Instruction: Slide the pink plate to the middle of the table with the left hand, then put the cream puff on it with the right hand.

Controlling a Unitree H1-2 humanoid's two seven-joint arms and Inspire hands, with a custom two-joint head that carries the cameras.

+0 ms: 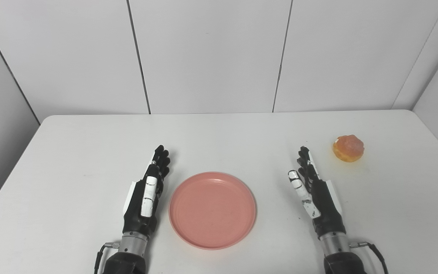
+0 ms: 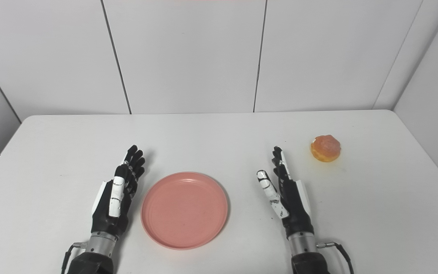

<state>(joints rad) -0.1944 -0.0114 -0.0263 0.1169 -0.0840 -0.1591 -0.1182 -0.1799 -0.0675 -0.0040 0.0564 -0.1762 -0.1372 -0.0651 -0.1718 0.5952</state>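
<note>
An empty pink plate [image 1: 212, 210] lies on the white table [image 1: 219, 137], near the front edge and about midway across. My left hand [image 1: 147, 194] rests open just left of the plate, fingers straight and pointing away, apart from its rim. My right hand [image 1: 311, 190] is open to the right of the plate, fingers pointing away. A golden cream puff [image 1: 348, 148] sits on the table to the right, a little beyond and right of my right hand's fingertips. Both hands hold nothing.
White wall panels stand behind the table's far edge and along both sides. The table's rounded far corners show at left and right.
</note>
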